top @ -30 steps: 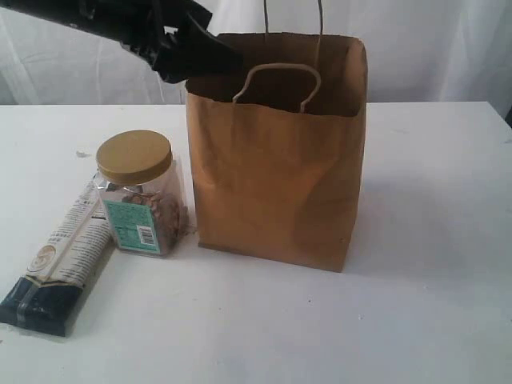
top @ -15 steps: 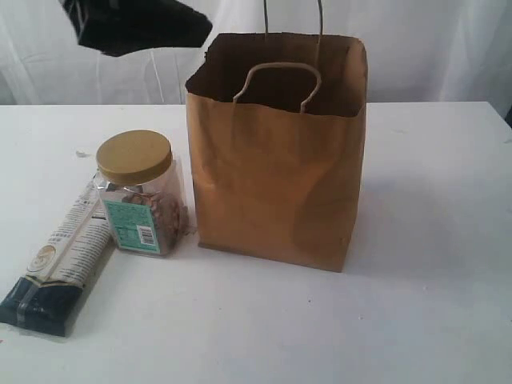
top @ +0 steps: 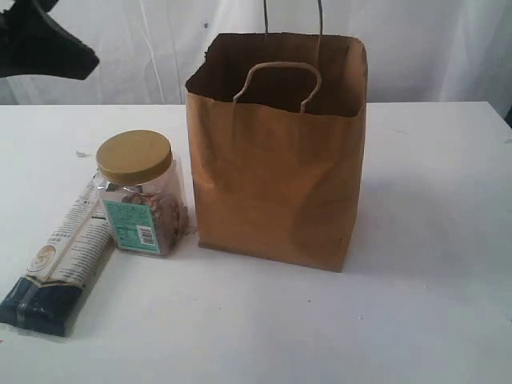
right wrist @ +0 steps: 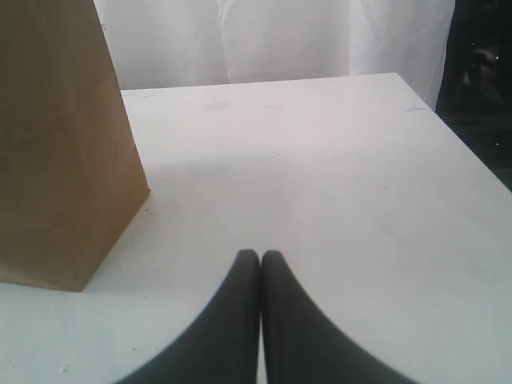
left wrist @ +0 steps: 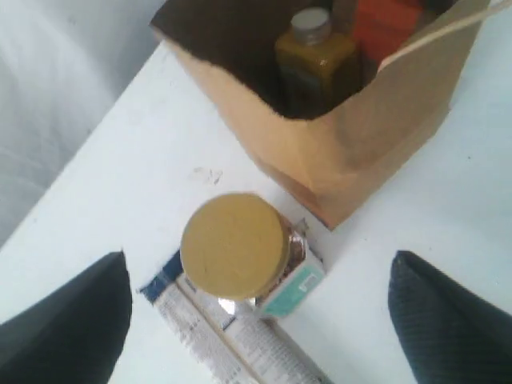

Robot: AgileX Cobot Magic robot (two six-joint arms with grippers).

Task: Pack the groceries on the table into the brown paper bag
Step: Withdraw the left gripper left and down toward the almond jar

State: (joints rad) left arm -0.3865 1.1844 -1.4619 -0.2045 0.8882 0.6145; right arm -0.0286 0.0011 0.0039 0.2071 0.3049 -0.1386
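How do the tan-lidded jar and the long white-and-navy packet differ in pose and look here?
The tan-lidded jar stands upright; the long white-and-navy packet lies flat. The jar is clear with a teal label; the packet is opaque, white with a navy end. Both sit side by side on the table, outside the brown paper bag, not yet packed.

The brown paper bag [top: 272,184] hides its contents (exterior view); long white-and-navy packet [left wrist: 232,356] cropped.

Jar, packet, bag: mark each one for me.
jar [top: 134,156], exterior view, on its tan lid
packet [top: 70,244], exterior view, on its white middle
bag [top: 272,184], exterior view, on its front wall
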